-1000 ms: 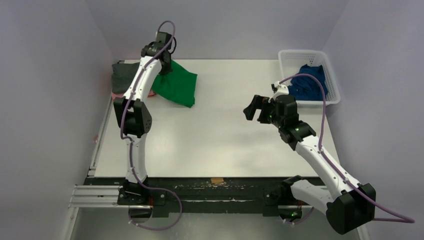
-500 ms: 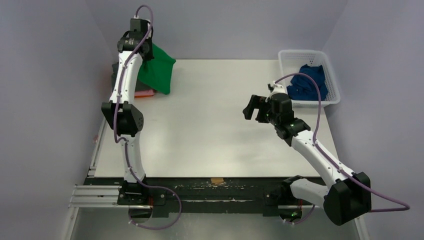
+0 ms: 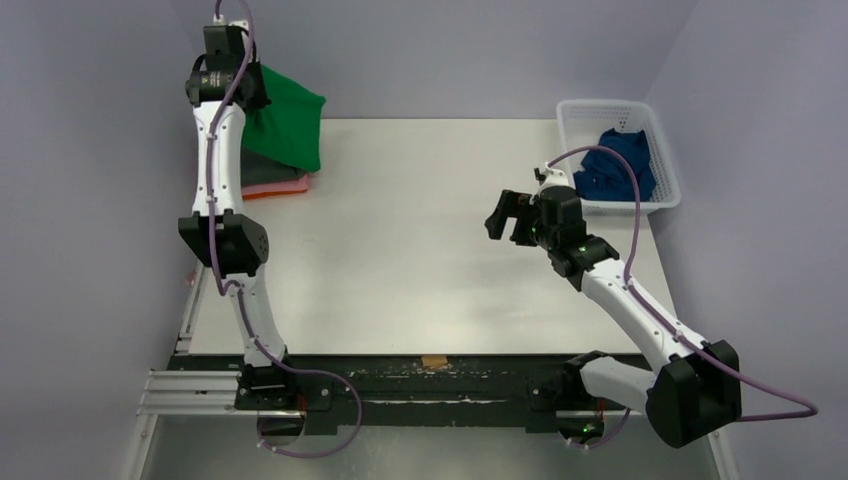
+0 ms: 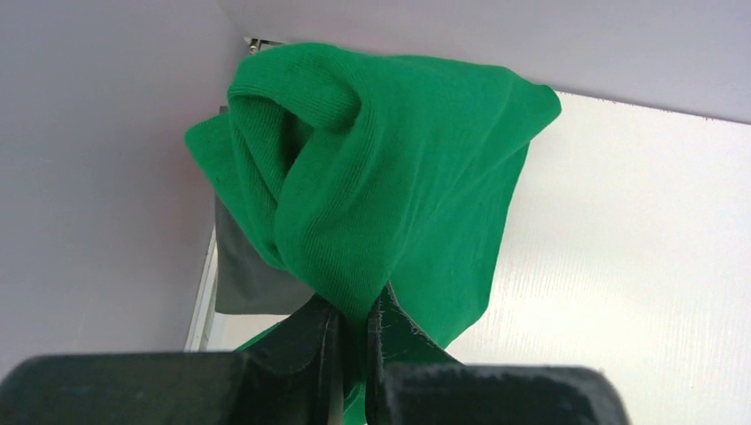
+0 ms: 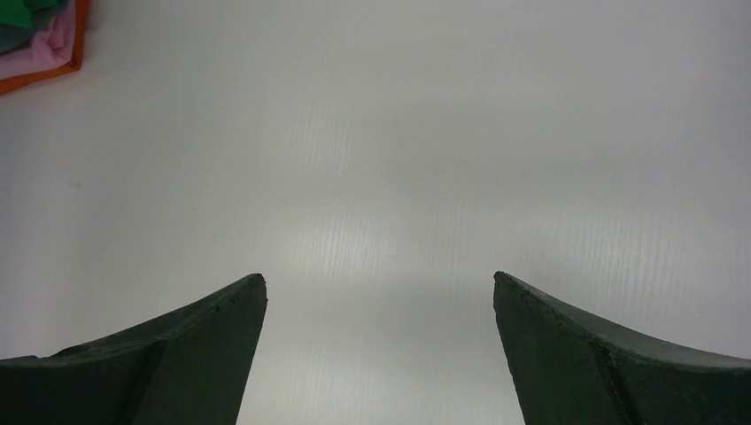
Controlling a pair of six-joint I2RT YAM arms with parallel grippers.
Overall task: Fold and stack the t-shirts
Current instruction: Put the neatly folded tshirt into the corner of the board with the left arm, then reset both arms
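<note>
Left gripper (image 4: 352,320) clamped on green shirt (image 3: 287,125). Within the last second, shirt carried from table toward far-left corner; now hangs above folded stack (image 3: 276,185). Likely next: lower onto stack. Right gripper (image 3: 503,215) spread, empty, barely moved. Blue shirt (image 3: 612,165) in basket (image 3: 600,104).

Green t-shirt (image 4: 381,177) — soft matt knit cloth; table (image 5: 372,133) smooth, faintly ribbed, perhaps plastic
</note>
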